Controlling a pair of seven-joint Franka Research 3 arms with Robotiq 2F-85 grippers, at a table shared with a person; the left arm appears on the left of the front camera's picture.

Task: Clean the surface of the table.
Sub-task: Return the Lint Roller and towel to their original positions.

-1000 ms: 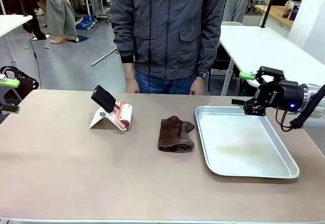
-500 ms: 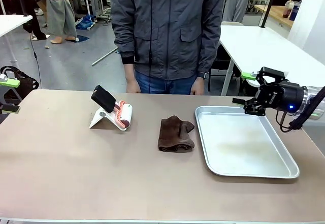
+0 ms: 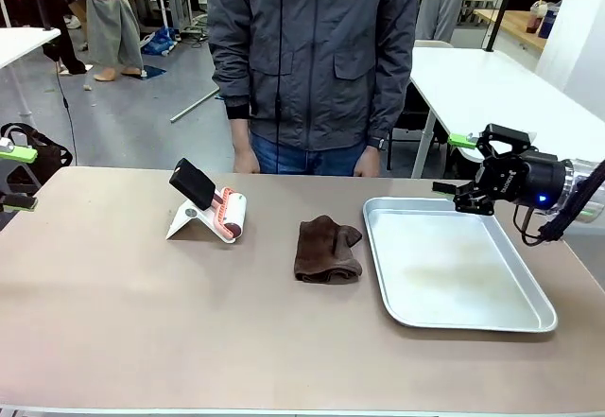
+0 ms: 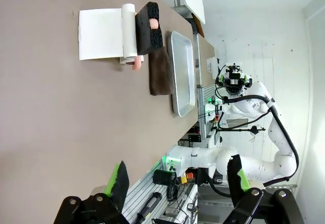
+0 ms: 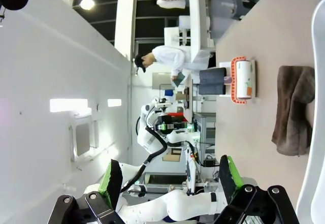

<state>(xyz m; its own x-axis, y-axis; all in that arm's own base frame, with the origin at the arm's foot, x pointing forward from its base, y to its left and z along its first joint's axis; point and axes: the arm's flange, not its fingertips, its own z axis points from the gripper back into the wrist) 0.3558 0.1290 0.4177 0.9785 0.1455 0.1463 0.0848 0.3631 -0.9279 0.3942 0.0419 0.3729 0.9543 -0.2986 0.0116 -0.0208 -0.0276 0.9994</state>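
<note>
So the right gripper (image 3: 456,165) hangs just past the far right corner of the silver tray (image 3: 454,264), jaws spread, nothing in them. The left gripper (image 4: 177,181) is spread wide too (empty as well), off the table's (image 3: 142,322) left edge. Brown cloth (image 3: 327,250) and lint roller (image 3: 227,214) sit well left of the right gripper, on the tan top.

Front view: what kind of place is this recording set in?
Probably a robotics lab or workshop: the table sits among white worktables on a bare grey floor, and other people stand farther back.
</note>
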